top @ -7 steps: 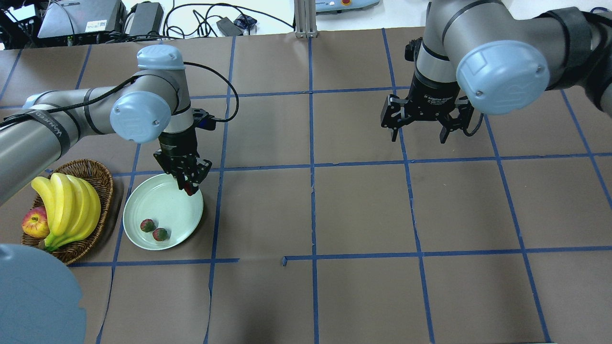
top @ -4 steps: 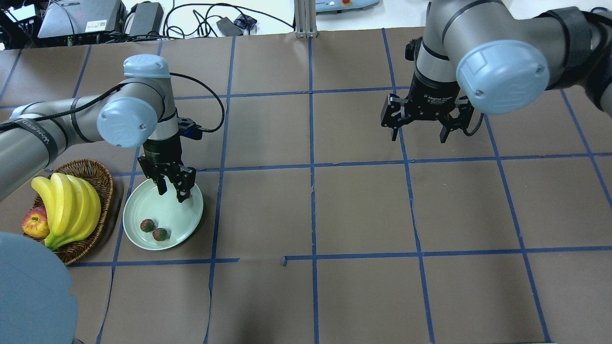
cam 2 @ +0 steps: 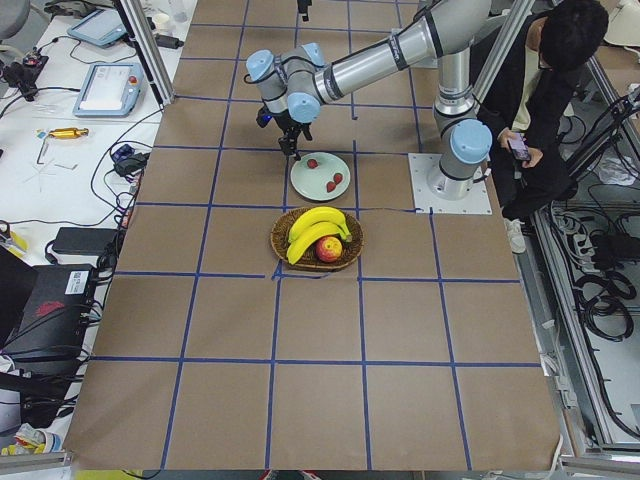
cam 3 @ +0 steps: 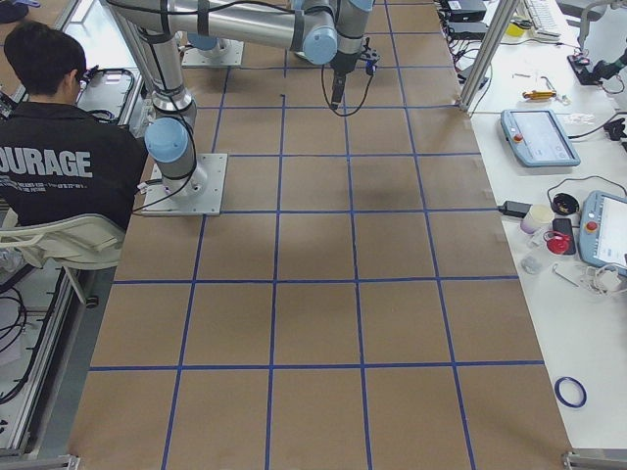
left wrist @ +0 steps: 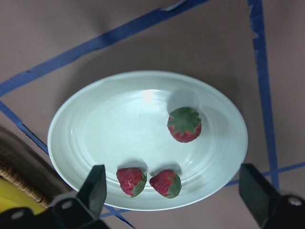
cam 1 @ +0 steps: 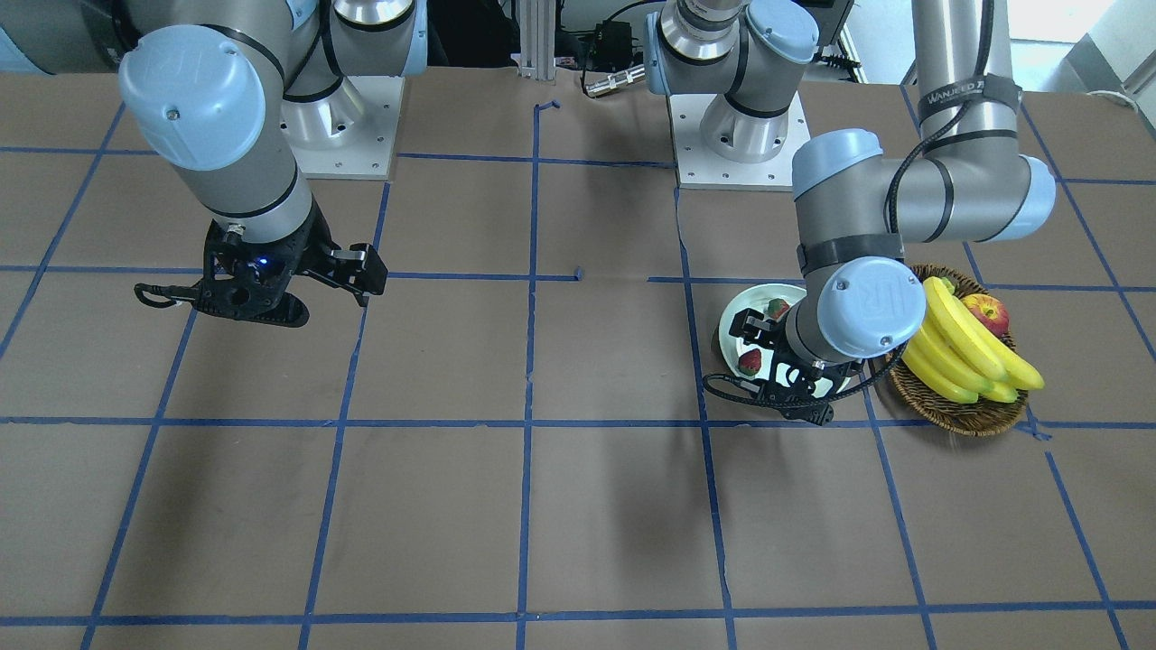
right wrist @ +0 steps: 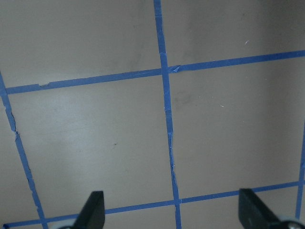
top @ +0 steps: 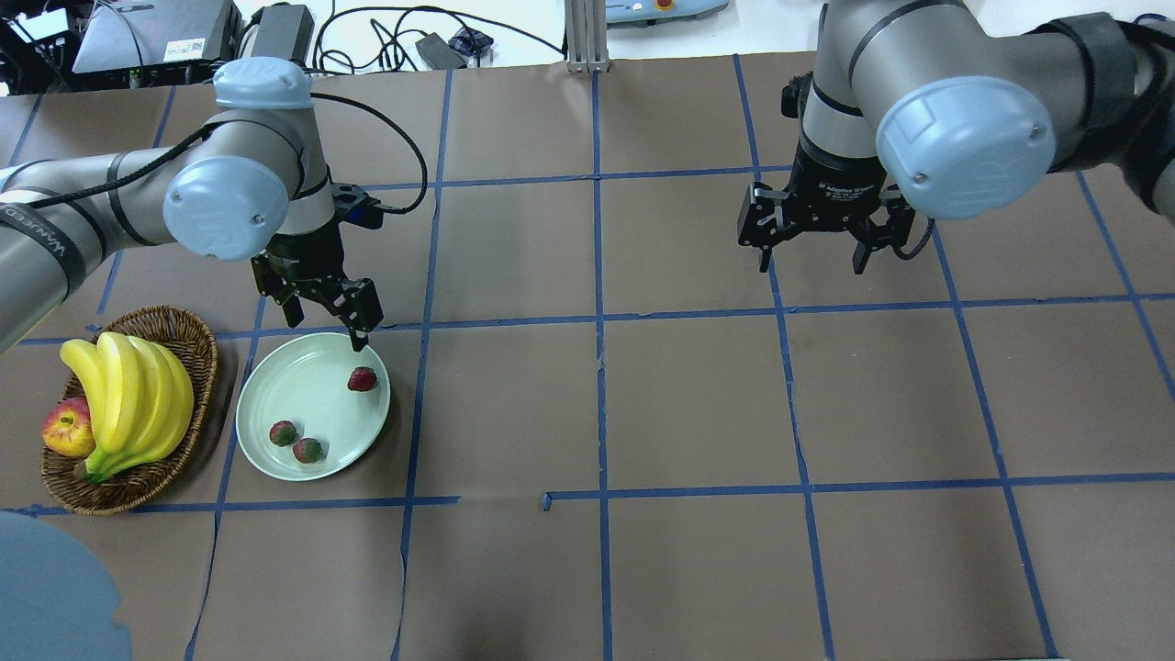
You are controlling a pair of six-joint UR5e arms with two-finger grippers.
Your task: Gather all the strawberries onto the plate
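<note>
Three strawberries [top: 363, 378] lie in the plate [top: 307, 395]; left gripper [top: 327, 332] (empty) parted; right gripper [top: 811, 266] parted.

In the front-facing view the left arm [cam 1: 858, 302] covers most of the plate [cam 1: 750, 296], so we see only two strawberries [cam 1: 750, 362] there; in the left wrist view we find the basket [left wrist: 9, 174] cut off at the corner; overhead, the bananas [top: 128, 395] hide part of the apple [top: 66, 430].

Brown blue-taped table [top: 698, 404] bearing plate [top: 303, 404] and wicker basket [top: 206, 365]
</note>
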